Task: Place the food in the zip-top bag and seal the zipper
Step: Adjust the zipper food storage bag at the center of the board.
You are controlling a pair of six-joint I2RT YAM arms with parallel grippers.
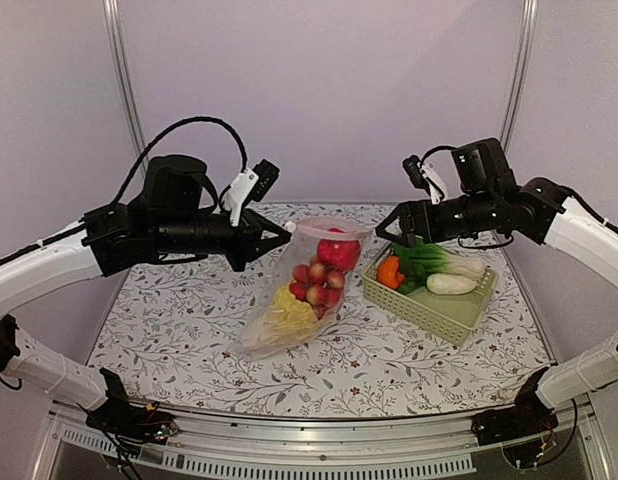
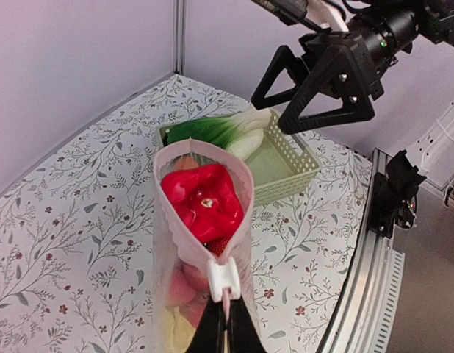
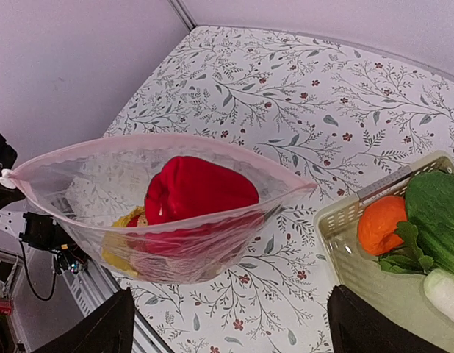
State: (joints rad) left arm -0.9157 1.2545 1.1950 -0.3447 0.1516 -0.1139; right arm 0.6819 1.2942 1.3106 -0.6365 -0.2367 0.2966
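Observation:
The zip-top bag [image 1: 299,300] hangs tilted over the table with its mouth wide open. My left gripper [image 1: 285,232] is shut on the bag's corner, just behind the white slider [image 2: 224,279] of the zipper [image 3: 139,141]. In the left wrist view the left gripper [image 2: 228,323] pinches that pink strip. Inside the bag lie a red fruit [image 2: 203,200], a cluster of small red-pink fruits [image 1: 319,282] and the yellow napa cabbage [image 1: 289,315]. My right gripper [image 1: 389,232] hovers open and holds nothing, between the bag's far corner and the basket. An orange [image 3: 381,224] bell pepper lies in the basket.
The pale green slotted basket [image 1: 429,315] stands at the right of the floral table cover. It also holds a leafy green vegetable [image 1: 429,258] and a white vegetable [image 1: 451,284]. Metal rails run along the table's near edge.

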